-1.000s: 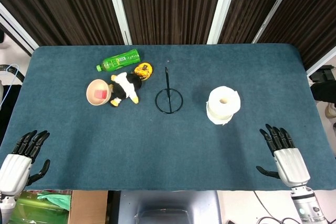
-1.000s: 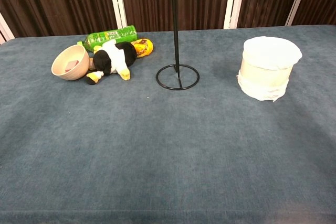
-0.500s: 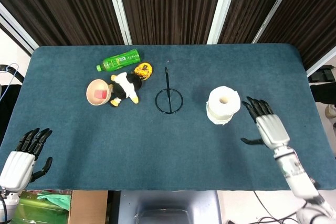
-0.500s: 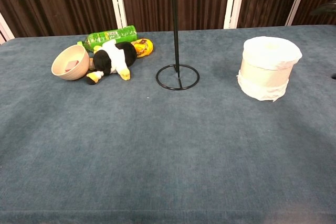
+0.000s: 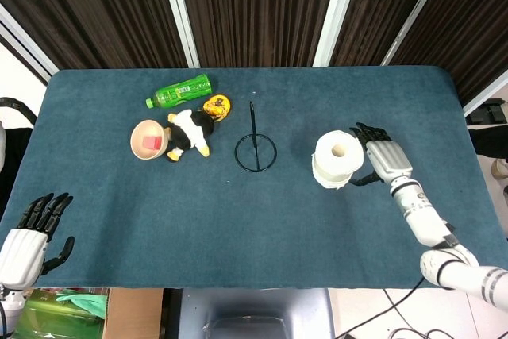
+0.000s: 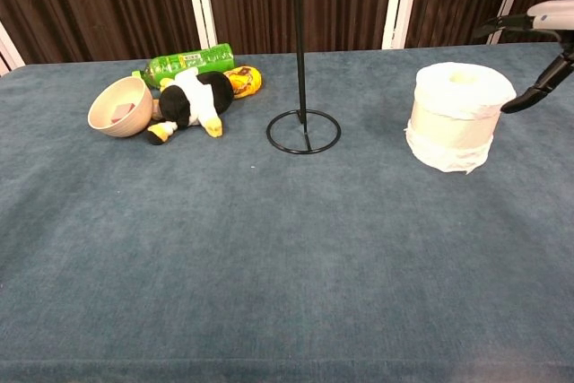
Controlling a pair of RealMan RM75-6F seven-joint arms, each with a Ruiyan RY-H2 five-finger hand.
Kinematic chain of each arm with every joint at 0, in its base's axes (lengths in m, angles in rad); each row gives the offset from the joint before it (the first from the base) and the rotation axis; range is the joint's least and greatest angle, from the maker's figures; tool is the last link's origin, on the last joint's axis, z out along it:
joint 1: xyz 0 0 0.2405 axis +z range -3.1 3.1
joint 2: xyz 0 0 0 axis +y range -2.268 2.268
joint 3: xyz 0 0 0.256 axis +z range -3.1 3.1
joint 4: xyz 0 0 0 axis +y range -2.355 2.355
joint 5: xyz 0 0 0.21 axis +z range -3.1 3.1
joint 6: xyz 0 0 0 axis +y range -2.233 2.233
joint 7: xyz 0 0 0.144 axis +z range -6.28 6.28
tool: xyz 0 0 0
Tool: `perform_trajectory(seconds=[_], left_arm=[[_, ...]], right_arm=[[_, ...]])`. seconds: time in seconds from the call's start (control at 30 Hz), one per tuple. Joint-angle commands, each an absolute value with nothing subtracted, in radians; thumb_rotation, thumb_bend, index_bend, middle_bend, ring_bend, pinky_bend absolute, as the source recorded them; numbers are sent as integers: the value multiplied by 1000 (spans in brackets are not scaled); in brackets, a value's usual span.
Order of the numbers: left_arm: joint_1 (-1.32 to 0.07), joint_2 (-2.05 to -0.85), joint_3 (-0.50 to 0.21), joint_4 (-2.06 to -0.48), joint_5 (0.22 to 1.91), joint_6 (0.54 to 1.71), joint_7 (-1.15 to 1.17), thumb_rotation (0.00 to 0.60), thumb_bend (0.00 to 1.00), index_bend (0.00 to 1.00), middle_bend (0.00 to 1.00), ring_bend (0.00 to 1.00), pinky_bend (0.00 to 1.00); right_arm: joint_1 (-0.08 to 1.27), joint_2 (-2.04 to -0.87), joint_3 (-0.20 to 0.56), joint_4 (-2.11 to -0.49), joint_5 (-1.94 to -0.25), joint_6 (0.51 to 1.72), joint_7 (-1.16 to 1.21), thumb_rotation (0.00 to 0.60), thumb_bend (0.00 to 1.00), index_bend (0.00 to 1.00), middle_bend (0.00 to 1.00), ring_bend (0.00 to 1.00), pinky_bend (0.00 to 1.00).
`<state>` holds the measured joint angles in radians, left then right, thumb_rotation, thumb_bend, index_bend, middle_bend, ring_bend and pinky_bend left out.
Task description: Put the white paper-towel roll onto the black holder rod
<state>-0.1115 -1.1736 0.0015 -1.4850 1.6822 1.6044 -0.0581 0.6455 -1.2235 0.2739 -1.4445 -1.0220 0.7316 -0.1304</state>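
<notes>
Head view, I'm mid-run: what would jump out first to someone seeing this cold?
The white paper-towel roll stands on end right of centre, with the right hand open beside it, fingers spread. The thin black holder rod rises bare from its ring base mid-table. A green bottle and a plush toy cluster far left.

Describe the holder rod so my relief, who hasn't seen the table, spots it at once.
On the blue table, look near the middle, between the cluster of toys, bowl and green bottle on one side and the white paper-towel roll on the other. The holder rod is a thin black upright stick rising from a flat wire ring, the only bare metal thing there.
</notes>
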Motion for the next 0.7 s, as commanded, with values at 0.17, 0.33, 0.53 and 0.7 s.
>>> perform_trajectory(seconds=[0.17, 0.33, 0.53, 0.7], left_arm=[[-114, -1173, 4, -1486, 1685, 1600, -56, 600, 475, 0, 63, 41, 102], [-112, -1171, 1, -1485, 1680, 1602, -62, 600, 476, 0, 63, 41, 102], [-114, -1171, 0, -1480, 1679, 1600, -70, 600, 475, 0, 63, 41, 102], [-115, -1172, 1, -1481, 1679, 1597, -71, 600, 476, 0, 63, 41, 103]], right_arm=[[732, -1275, 256, -1369, -892, 658, -194, 600, 127, 0, 0, 0, 0], [777, -1293, 233, -1339, -813, 602, -215, 600, 127, 0, 0, 0, 0], [820, -1310, 207, -1300, -738, 574, -225, 600, 126, 0, 0, 0, 0], [849, -1320, 183, -1283, -690, 566, -239, 600, 127, 117, 74, 29, 2]])
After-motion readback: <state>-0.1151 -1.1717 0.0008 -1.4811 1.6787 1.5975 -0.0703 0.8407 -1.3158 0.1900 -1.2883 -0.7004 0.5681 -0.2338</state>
